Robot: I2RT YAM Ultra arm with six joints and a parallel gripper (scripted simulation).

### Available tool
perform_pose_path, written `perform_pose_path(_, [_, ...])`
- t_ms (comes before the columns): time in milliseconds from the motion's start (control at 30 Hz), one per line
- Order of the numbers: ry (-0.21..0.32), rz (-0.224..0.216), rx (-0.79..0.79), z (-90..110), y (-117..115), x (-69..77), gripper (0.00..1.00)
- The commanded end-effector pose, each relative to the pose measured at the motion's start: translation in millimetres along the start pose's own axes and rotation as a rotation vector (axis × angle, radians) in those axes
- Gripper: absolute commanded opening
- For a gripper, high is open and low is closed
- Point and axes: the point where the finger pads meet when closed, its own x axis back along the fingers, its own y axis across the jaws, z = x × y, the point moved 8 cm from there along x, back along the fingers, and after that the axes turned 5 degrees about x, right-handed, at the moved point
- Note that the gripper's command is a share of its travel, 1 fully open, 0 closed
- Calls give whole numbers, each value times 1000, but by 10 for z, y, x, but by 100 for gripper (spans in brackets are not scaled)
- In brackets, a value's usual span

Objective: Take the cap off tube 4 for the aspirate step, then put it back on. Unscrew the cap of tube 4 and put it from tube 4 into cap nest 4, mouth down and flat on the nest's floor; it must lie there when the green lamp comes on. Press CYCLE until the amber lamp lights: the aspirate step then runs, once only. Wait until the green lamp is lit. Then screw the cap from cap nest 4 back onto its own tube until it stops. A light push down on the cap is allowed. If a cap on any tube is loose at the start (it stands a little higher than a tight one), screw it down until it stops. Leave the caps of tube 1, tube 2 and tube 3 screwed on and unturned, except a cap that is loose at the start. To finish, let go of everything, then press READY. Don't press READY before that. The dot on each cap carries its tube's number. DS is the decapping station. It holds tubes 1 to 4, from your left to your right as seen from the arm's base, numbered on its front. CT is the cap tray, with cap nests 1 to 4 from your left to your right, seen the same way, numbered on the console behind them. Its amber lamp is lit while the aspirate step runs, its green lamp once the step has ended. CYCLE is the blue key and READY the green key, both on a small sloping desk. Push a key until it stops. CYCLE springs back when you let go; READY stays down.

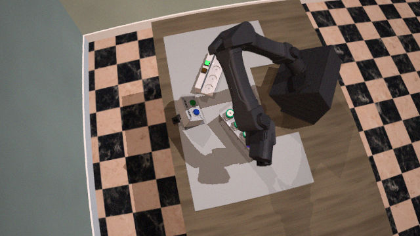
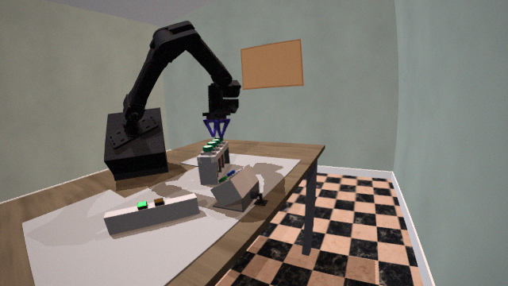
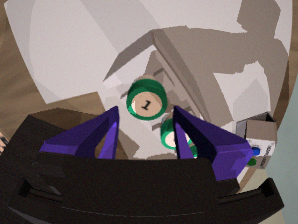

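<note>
A grey mat on the wooden table [image 2: 278,152] carries the decapping station [image 2: 207,168], mid-frame. The gripper [image 3: 143,137] hangs above its far end — fingers half apart, gripping nothing. In the wrist view a green cap [image 3: 145,102], tube 1's, sits just above the gap between the fingertips, centre frame — straight down, not sideways.

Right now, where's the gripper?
In the exterior view the gripper hangs open just above the far end of the tube row, not touching the caps.
</note>
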Motion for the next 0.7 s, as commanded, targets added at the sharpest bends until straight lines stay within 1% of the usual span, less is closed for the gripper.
perform_pose_path(0, [-45,17,-4,-79,-7,21,49])
perform_pose_path(333, [-45,17,-4,-79,-7,21,49])
perform_pose_path(667, [-45,17,-4,-81,-10,-29,49])
